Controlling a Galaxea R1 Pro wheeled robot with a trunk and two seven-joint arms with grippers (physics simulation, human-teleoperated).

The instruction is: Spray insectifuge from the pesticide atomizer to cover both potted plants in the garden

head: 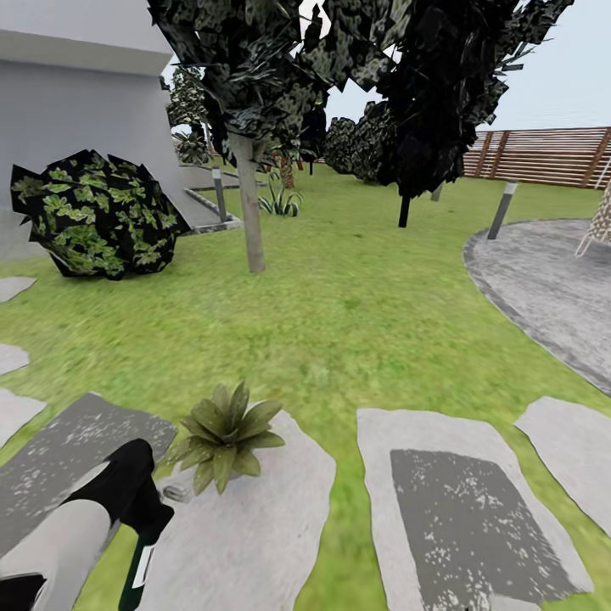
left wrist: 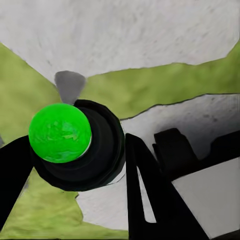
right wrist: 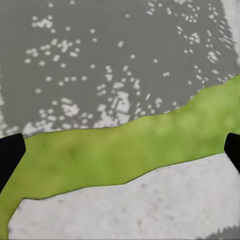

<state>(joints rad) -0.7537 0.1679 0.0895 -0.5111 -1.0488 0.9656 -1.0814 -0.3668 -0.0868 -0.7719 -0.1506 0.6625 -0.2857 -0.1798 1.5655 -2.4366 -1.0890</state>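
One potted plant in sight: it sits on a pale stone paver (head: pixel 255 526) low in the head view; a plant with no pot stands on the lawn (head: pixel 356 314) beyond a thin tree trunk (head: pixel 250 208). Left gripper (left wrist: pixel 75 165) pinches the pesticide atomizer (left wrist: pixel 77 145), bright green cap up, dark body between the fingers, just beside the near plant. Right gripper (right wrist: pixel 120 150) spread wide, fingertips at frame edges over grass and pavers. Dark bush (head: pixel 98 214) left, wooden fence (head: pixel 543 155) far right.

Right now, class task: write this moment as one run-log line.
left pincer: shut on atomizer | right pincer: open over paver edge | near potted plant: on paver, ahead | other potted plant: not in sight
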